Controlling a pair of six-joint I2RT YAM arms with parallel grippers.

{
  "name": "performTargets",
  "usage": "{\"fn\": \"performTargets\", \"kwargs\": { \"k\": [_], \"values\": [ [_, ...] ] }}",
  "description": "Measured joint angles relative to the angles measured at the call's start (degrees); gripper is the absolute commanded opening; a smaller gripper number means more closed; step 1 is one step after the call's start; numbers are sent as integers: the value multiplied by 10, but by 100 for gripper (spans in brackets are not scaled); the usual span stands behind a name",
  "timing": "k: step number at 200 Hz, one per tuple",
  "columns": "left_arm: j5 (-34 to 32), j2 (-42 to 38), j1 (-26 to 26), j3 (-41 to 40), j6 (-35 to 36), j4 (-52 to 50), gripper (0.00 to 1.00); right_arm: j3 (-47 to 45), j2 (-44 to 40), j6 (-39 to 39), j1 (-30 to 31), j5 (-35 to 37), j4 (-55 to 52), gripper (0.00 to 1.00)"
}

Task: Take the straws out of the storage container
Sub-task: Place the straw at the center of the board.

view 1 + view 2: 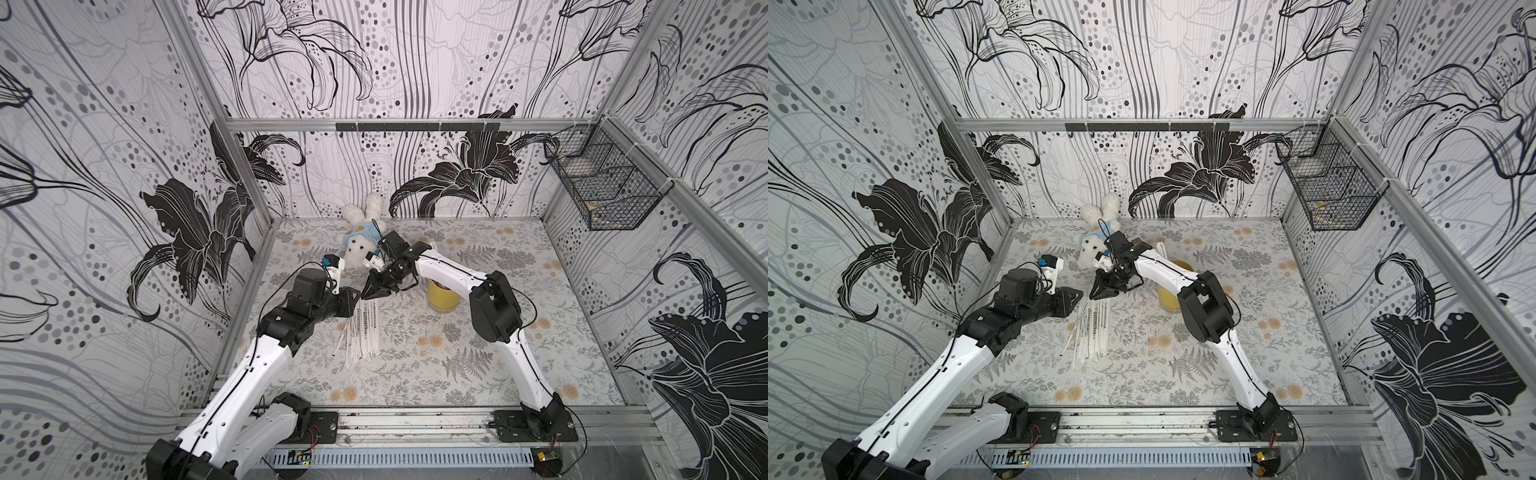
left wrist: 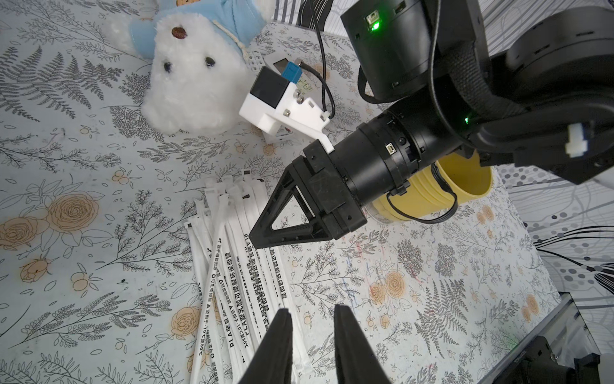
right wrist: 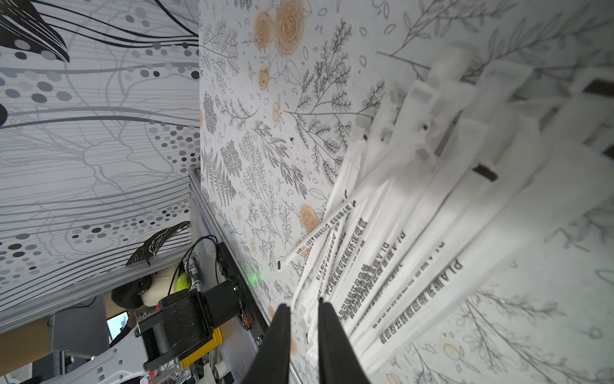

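The right hand (image 3: 304, 304) hangs just above the straws (image 1: 362, 332), fingers slightly parted and empty. The left hand (image 2: 311, 307) is spread too, holding nothing. The straws lie fanned on the table (image 1: 498, 353), near the upright yellow storage container (image 1: 442, 297).

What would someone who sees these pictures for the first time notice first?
A heap of white wrapped straws lies on the flowered table, with the left gripper and the right gripper open above its far end. Partly behind the right arm stands a yellow cup, and a white teddy bear lies at the table's far edge.
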Motion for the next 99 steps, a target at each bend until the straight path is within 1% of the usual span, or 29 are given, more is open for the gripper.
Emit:
{"fn": "performTargets", "kwargs": {
  "k": [24, 41, 49, 67, 80, 99],
  "values": [
    [-22, 1, 3, -4, -9, 8, 24, 7, -17, -7, -2, 10, -7, 18],
    [-35, 0, 13, -29, -29, 37, 18, 19, -25, -22, -3, 23, -12, 18],
    [-34, 0, 15, -43, -34, 51, 17, 12, -35, -28, -3, 37, -13, 18],
    [-27, 0, 11, -67, -38, 84, 22, -23, -79, -37, -5, 70, -15, 19],
    [-32, -1, -8, -75, -36, 113, 24, -52, -124, -45, -12, 94, -16, 19],
    [-39, 1, -40, -76, -31, 159, 26, -96, -211, -52, -34, 131, -13, 19]
  ]
}}
